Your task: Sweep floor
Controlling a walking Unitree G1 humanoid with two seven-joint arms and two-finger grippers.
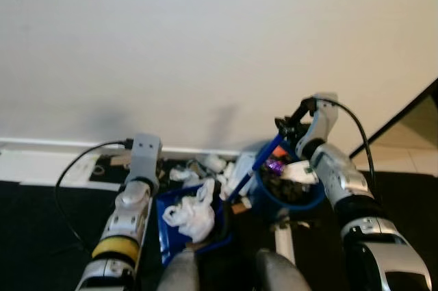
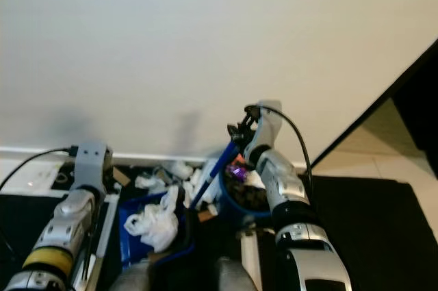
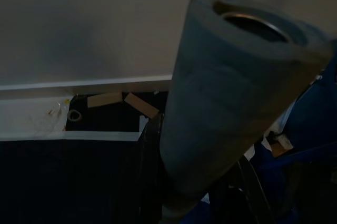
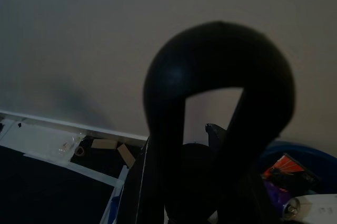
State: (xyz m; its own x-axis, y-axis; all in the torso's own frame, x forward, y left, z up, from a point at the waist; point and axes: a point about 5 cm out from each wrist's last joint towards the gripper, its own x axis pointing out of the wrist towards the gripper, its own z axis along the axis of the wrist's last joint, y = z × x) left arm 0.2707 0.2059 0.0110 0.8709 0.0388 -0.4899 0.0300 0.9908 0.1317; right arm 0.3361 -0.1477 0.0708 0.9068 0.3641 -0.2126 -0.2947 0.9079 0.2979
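**Both arms raised over a dustpan and bin at the foot of the wall**

A blue plastic dustpan [image 1: 195,226] sits on the dark floor [image 1: 41,236] just before the robot, holding a crumpled white plastic bag [image 1: 191,212]. Beside it stands a round blue bin [image 1: 301,198] filled with scraps, among them a purple wrapper [image 1: 275,165]. More white litter [image 1: 215,164] and small cardboard pieces [image 3: 124,100] lie against the white skirting board [image 1: 48,146] under the plain cream wall [image 1: 205,31].

The right gripper [image 1: 291,121] is up near the wall, closed around the looped black top of the dustpan's long blue handle [image 1: 256,164], which slants down past the bin. The right wrist view has that black loop [image 4: 218,92] close before the lens, blocking much of the floor. The left gripper [image 3: 152,145] reaches toward the skirting; a thick grey foam-covered tube [image 3: 231,87] crosses the left wrist view, the gripper's fingers closed around it
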